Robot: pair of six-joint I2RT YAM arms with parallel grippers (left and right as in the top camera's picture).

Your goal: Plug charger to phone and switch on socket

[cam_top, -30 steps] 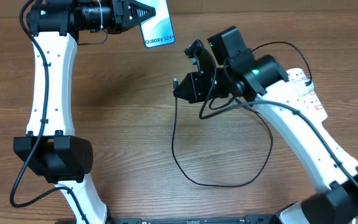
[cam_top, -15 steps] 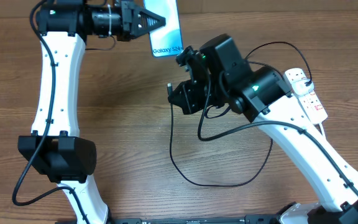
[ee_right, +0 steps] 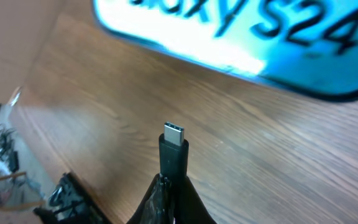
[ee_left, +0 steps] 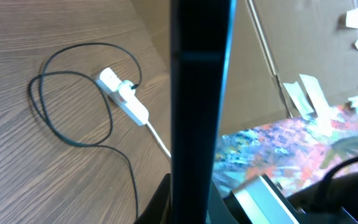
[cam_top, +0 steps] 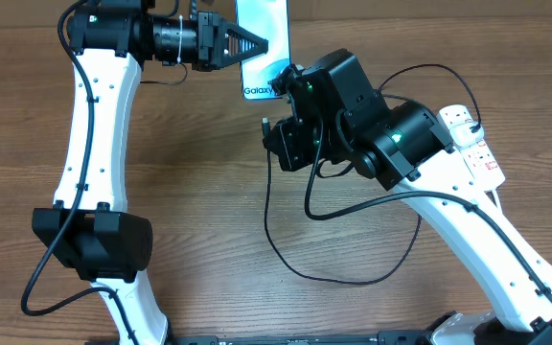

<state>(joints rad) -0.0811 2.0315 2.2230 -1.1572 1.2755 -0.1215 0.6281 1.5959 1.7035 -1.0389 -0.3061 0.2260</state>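
Observation:
My left gripper (cam_top: 257, 43) is shut on the phone (cam_top: 274, 29) and holds it in the air at the back of the table, its blue screen reading "Galaxy". In the left wrist view the phone (ee_left: 201, 93) shows edge-on, rising from the gripper (ee_left: 194, 208). My right gripper (cam_top: 274, 134) is shut on the charger's connector tip (cam_top: 267, 122), just below the phone. In the right wrist view the connector (ee_right: 173, 146) points up out of the gripper (ee_right: 174, 193), a short gap from the phone's edge (ee_right: 247, 37). The charger cable (cam_top: 286, 259) loops over the table towards the socket (cam_top: 477, 153).
The white socket (ee_left: 124, 99) lies at the table's right side with its thick white cord running off the edge. The black cable's loop lies across the middle of the wooden table (cam_top: 190, 192). Cardboard and clutter stand beyond the back edge.
My left arm has carried the phone to the right, closer to the right gripper. My right gripper has barely moved with the connector, and the tip now sits just under the phone.

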